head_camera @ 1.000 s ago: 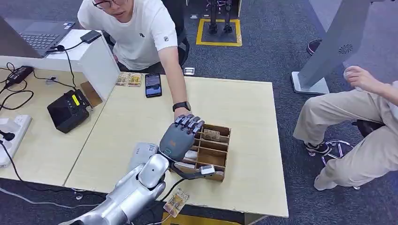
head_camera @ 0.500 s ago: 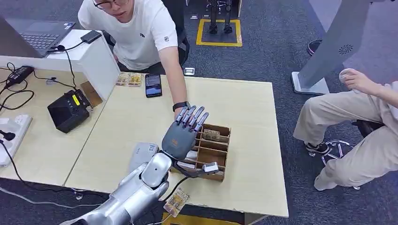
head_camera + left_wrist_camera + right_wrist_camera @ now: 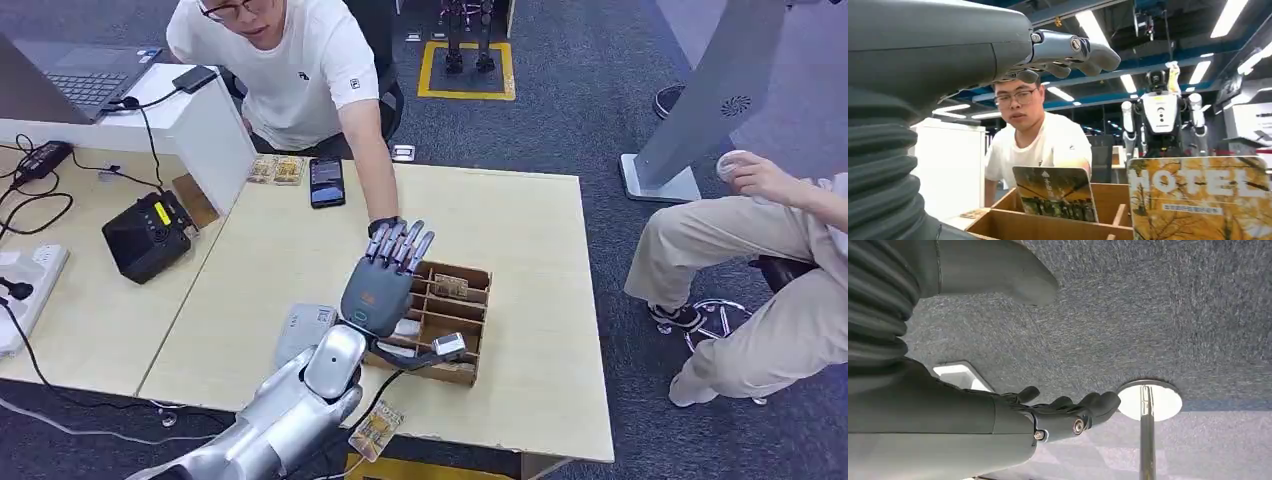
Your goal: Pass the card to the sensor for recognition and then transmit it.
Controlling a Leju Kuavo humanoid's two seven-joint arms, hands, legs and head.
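Person's arm (image 3: 366, 160) beside card box (image 3: 446, 322)

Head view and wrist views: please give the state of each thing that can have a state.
left hand: open, raised above the box
right hand: empty, fingers extended
wooden box: open-topped, cards upright inside
laptop: lid open
phone: flat on table
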